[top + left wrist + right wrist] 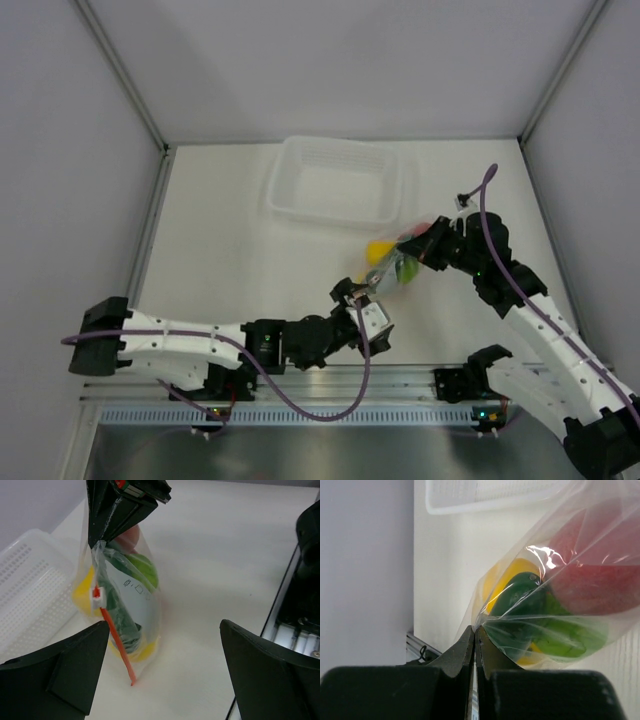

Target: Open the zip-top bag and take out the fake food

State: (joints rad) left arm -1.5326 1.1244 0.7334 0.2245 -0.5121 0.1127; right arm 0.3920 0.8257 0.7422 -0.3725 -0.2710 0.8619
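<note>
Right end effector pinching bag edge, food inside. Left end effector spread, bag just ahead. Grip orange zip strip squarely, then pull apart gently.

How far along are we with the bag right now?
Done: the right gripper is shut on the zip-top bag, pinching its plastic. In hand: the left gripper is open, facing the orange zip strip. Left: opening the zip (I cannot tell if it is parted) and removing the fake food, all inside.
</note>
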